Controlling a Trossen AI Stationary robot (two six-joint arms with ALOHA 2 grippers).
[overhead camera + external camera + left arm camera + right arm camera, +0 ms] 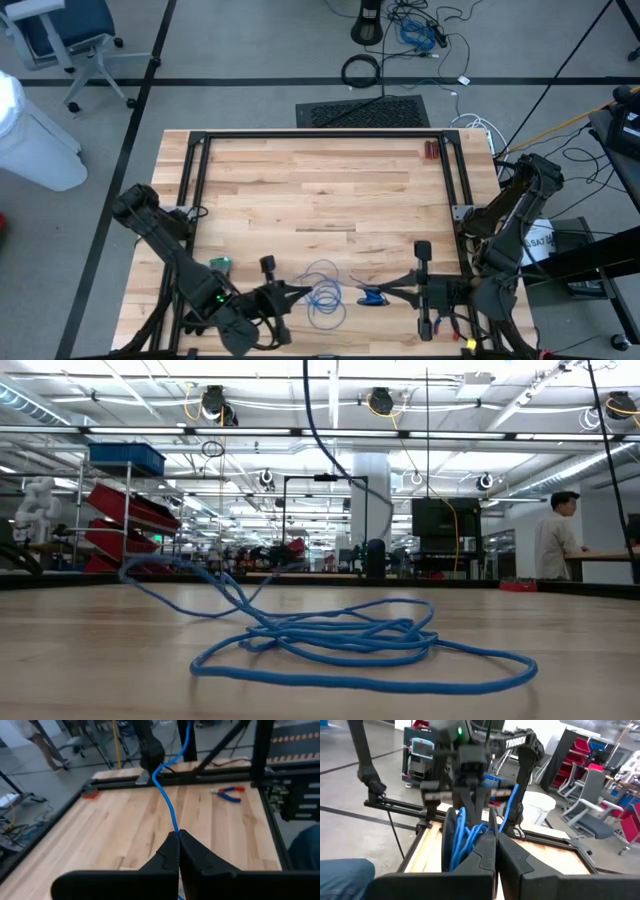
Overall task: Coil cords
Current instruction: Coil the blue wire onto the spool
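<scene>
The low view shows neither hand above the cord [340,645].

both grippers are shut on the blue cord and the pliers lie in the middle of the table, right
Not quite. Only the left gripper is shut on the blue cord; the right gripper is shut on the rim of the cord's dark spool, and the pliers lie near the table's edge beside the right arm, not in the middle. The left wrist view shows this.

White lettering "TROSSEN" stands on the dark left arm [520,745], above the blue cord [465,832]. Nothing else is legible.
</scene>
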